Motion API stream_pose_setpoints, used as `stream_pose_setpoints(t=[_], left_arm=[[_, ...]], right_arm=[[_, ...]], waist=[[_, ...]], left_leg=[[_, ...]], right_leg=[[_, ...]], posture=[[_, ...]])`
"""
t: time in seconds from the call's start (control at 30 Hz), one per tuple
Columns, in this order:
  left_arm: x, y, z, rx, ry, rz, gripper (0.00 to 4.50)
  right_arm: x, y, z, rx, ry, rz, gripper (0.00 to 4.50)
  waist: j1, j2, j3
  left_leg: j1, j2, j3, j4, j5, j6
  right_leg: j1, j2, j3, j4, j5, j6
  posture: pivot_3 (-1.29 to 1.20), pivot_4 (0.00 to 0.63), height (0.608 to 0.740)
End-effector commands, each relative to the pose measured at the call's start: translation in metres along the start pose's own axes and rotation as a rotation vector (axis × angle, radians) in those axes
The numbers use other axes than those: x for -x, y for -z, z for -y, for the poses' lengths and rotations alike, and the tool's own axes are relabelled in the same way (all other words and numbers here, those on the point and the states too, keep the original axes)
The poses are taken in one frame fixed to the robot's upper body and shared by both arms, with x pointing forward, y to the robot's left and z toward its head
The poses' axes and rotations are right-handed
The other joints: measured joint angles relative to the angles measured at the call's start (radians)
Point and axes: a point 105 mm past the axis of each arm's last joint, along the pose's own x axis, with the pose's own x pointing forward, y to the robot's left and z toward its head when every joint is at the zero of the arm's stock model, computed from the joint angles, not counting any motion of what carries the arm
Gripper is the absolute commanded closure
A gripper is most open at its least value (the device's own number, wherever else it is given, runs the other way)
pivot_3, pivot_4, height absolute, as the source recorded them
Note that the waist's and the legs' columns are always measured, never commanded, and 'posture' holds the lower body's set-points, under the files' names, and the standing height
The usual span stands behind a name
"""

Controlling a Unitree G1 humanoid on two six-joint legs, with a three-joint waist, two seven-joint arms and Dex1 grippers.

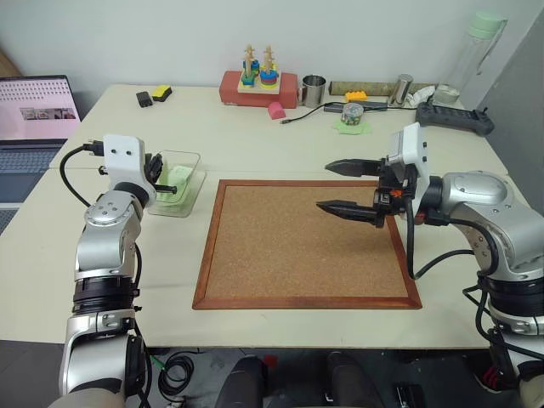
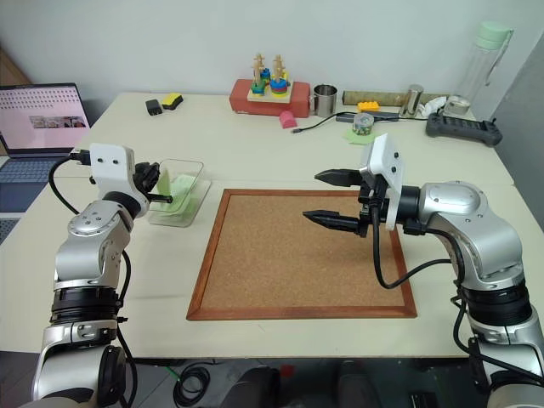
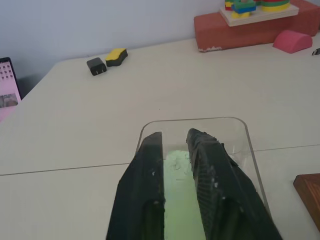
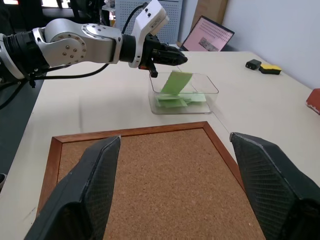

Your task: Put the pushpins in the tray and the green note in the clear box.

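The clear box [image 1: 194, 160] stands on the table left of the cork board. A pale green note [image 4: 176, 82] leans tilted inside it, over other green paper on the box floor. My left gripper [image 3: 174, 136] hovers level just above the box's near end, its fingers a little apart with nothing between them. It is apart from the note. My right gripper [image 1: 323, 185] hangs wide open over the right part of the cork board [image 1: 297, 251], pointing left and holding nothing. The pushpins and the tray are out of view.
A laptop [image 1: 34, 110] sits at the far left. Along the back stand a red block with stacking toys [image 1: 259, 85], a metal cup [image 1: 314, 89], a pink block [image 1: 275, 110], a tape roll on a green scrap [image 1: 352, 113], a power strip [image 1: 455, 117] and a bottle [image 1: 472, 51].
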Motion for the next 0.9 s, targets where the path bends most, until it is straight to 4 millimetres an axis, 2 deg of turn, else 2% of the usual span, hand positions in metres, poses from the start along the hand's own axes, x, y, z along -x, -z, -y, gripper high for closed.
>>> stream_pose_setpoints(t=[0.03, 0.17, 0.27, 0.37, 0.43, 0.5, 0.57, 0.67, 0.77, 0.9], left_arm=[[0.004, -0.022, 0.002, -0.018, 0.041, 0.083, 2.62], [0.013, -0.034, 0.003, -0.051, 0.128, 0.107, 1.94], [0.026, -0.035, -0.007, -0.149, 0.203, 0.069, 1.55], [0.046, -0.021, -0.02, -0.231, 0.328, -0.061, 1.55], [0.072, -0.012, -0.021, -0.367, 0.465, -0.113, 1.55], [0.095, -0.002, -0.025, -0.378, 0.568, -0.189, 1.55], [0.11, 0.009, -0.039, -0.381, 0.603, -0.271, 1.55], [0.124, 0.02, -0.055, -0.394, 0.625, -0.352, 1.55], [0.13, 0.024, -0.066, -0.391, 0.619, -0.375, 1.55], [0.129, 0.027, -0.07, -0.37, 0.622, -0.364, 1.55]], right_arm=[[0.004, -0.007, -0.003, 0.047, 0.005, 0.007, 0.86], [0.009, -0.003, 0.0, 0.05, 0.032, -0.015, 0.86], [0.021, 0.004, 0.006, 0.049, 0.075, -0.056, 0.86], [0.044, 0.019, 0.011, 0.047, 0.129, -0.144, 0.86], [0.065, 0.031, 0.014, 0.029, 0.168, -0.222, 0.86], [0.087, 0.042, 0.013, -0.018, 0.187, -0.294, 0.86], [0.11, 0.054, 0.011, -0.062, 0.204, -0.364, 0.86], [0.139, 0.067, 0.013, -0.092, 0.25, -0.453, 0.86], [0.164, 0.077, 0.013, -0.105, 0.295, -0.534, 0.86], [0.176, 0.083, 0.013, -0.101, 0.322, -0.567, 0.86]], waist=[[0.0, 0.0, 0.0], [-0.001, 0.0, 0.0], [-0.004, 0.0, 0.0], [-0.004, 0.0, 0.0], [-0.01, 0.0, 0.0], [-0.012, 0.0, 0.0], [-0.011, 0.001, 0.001], [-0.007, 0.0, 0.001], [-0.004, 0.001, 0.0], [-0.004, 0.001, 0.0]], left_leg=[[0.0, 0.0, 0.0, 0.0, 0.0, 0.0], [0.0, 0.0, 0.0, 0.0, 0.0, 0.0], [0.0, 0.0, 0.001, 0.0, 0.0, 0.0], [0.0, 0.001, 0.002, -0.001, 0.0, 0.0], [0.0, 0.0, 0.002, -0.001, 0.0, 0.0], [0.0, 0.0, 0.003, -0.002, -0.001, 0.0], [0.001, 0.001, 0.003, -0.002, -0.001, 0.0], [0.002, 0.002, 0.004, -0.002, -0.001, 0.0], [0.002, 0.003, 0.005, -0.001, -0.001, 0.001], [0.003, 0.003, 0.007, 0.0, -0.001, 0.001]], right_leg=[[0.0, 0.0, 0.0, 0.0, 0.0, 0.0], [0.0, 0.0, 0.0, 0.0, 0.0, 0.0], [0.0, 0.0, 0.0, 0.001, 0.0, 0.0], [0.0, 0.001, 0.0, 0.0, 0.0, 0.0], [-0.001, 0.0, 0.001, 0.0, 0.0, 0.0], [-0.001, -0.001, 0.003, -0.001, -0.001, 0.0], [-0.001, -0.002, 0.003, -0.001, -0.001, 0.0], [0.001, -0.001, 0.0, -0.001, -0.002, -0.003], [0.001, 0.0, -0.001, 0.0, -0.004, -0.007], [0.001, 0.0, 0.0, 0.0, -0.004, -0.005]], posture=[[0.0, 0.15, 0.74], [0.0, 0.15, 0.74], [0.0, 0.15, 0.74], [0.0, 0.15, 0.74], [0.0, 0.15, 0.74], [0.0, 0.15, 0.74], [0.0, 0.15, 0.74], [0.0, 0.15, 0.74], [0.0, 0.15, 0.74], [0.0, 0.15, 0.74]])
